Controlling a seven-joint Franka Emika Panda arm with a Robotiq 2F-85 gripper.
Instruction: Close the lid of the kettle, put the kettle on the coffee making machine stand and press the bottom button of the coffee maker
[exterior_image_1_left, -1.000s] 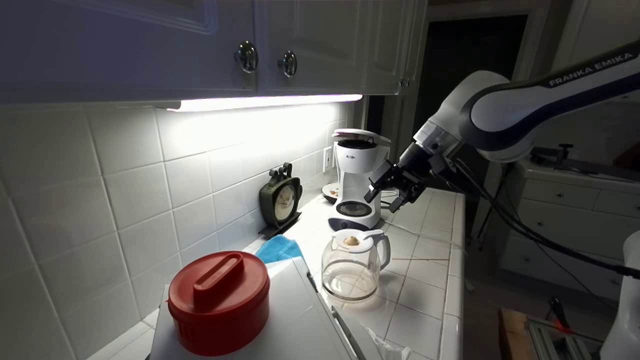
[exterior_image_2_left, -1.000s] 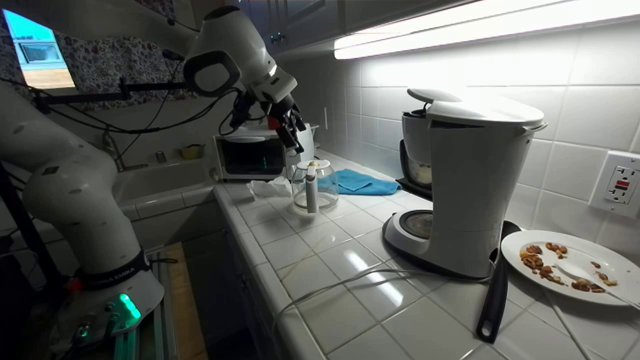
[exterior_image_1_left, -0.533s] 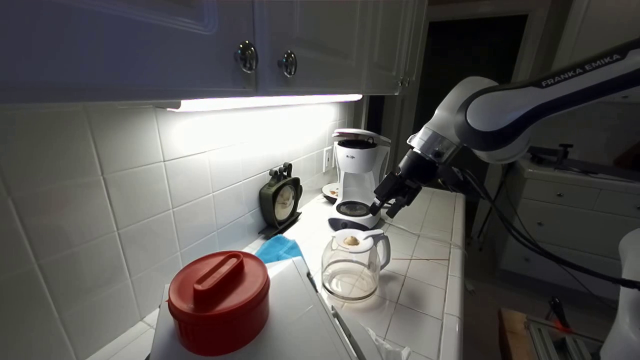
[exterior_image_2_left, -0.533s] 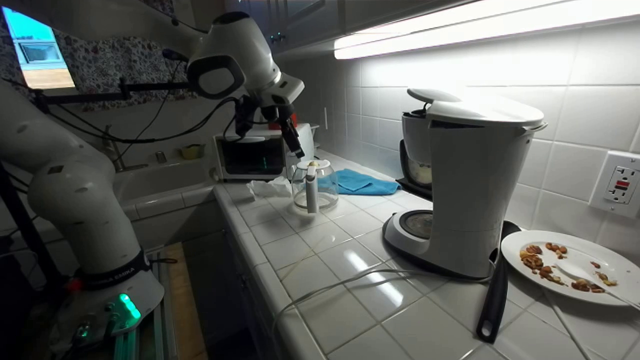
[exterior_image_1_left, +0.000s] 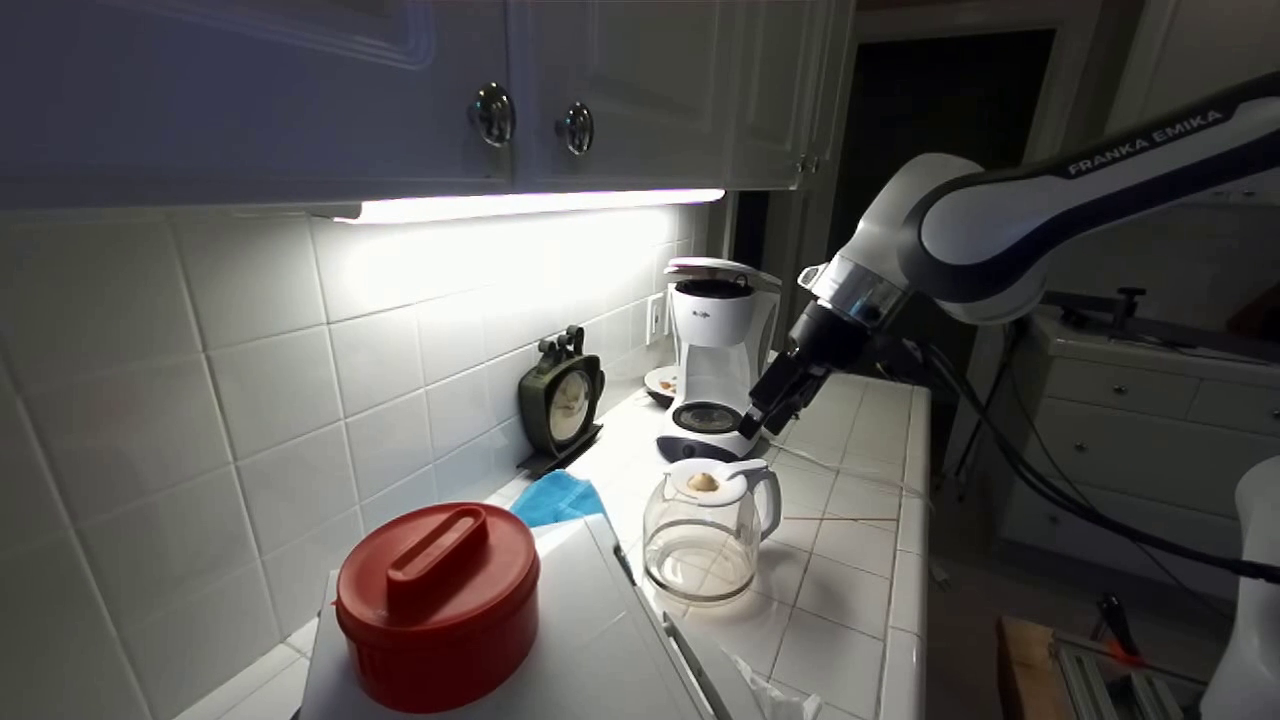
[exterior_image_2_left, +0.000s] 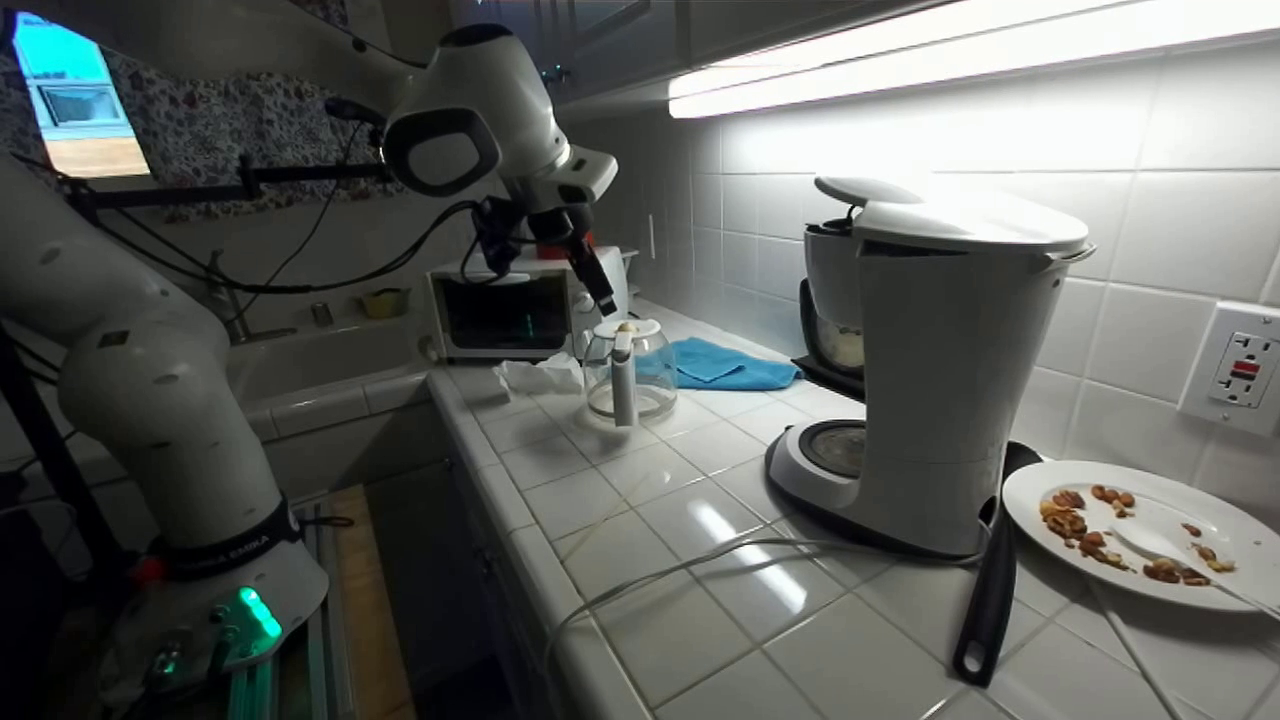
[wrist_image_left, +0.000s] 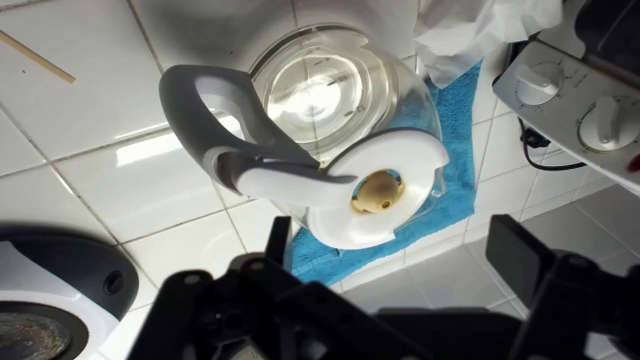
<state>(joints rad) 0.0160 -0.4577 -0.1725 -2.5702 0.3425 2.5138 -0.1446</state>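
A rounded clear glass carafe (wrist_image_left: 320, 135), dark marks on its glass, stands upright on the white-tiled table (exterior_image_1_left: 845, 600) near a blue cloth (exterior_image_2_left: 735, 365). Its white plastic handle (wrist_image_left: 185, 115) curves up to a round white plastic lid (wrist_image_left: 410, 155) — tan-coloured at the centre. The black two-fingered gripper (wrist_image_left: 397, 245) hangs above, jaws spread apart.

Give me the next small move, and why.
Probably lower the open tool slightly toward the round white lid of the clear glass carafe, to press it: whether it's fully closed is unclear. The tool hangs empty, higher than the lid; the carafe stands on the white tiled counter, off the round dark plate of the white coffee maker.
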